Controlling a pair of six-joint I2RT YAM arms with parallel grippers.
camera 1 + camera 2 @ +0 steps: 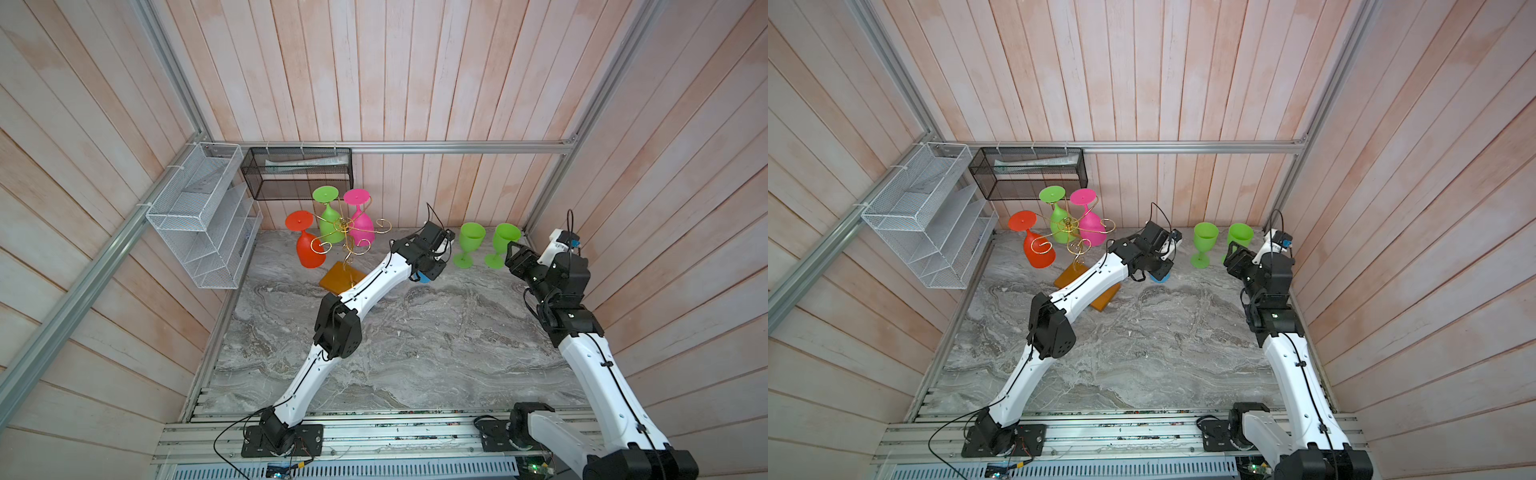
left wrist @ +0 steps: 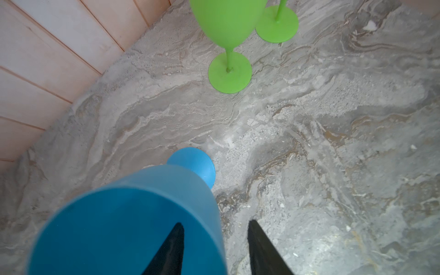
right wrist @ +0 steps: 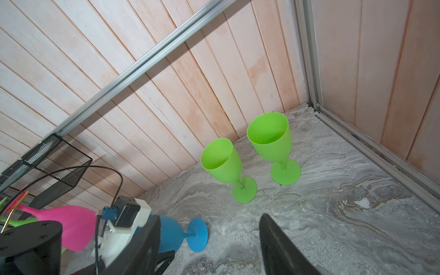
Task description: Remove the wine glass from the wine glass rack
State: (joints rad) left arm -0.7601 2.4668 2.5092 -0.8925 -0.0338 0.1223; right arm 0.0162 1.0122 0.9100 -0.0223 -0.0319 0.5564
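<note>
The left jaws stand partly open, gripping nothing: 1 finger is inside the bowl of the blue wine glass [image 2: 133,214] and 1 outside, with the wall between them untouched. That glass is off the wine glass rack [image 1: 341,226], which stands to the left. Its axis runs from the jaws down to its foot at the tabletop [image 1: 415,340], so withdrawal looks to be back along it. The right jaws gape empty by 2 green glasses [image 3: 221,164]; 3 other glasses [image 1: 360,230] hang on the rack.

The gold wire rack [image 1: 345,227], with curled arms on a slim stem and an amber base [image 1: 337,277], is stood upright near the back left corner of the surface [image 1: 415,332]. A red glass [image 1: 309,251], a green glass [image 1: 328,220] and a pink glass [image 1: 360,230] are hung from it bowl-down. The blue glass [image 2: 123,221] is seen off it, near the back edge, seemingly tilted.
</note>
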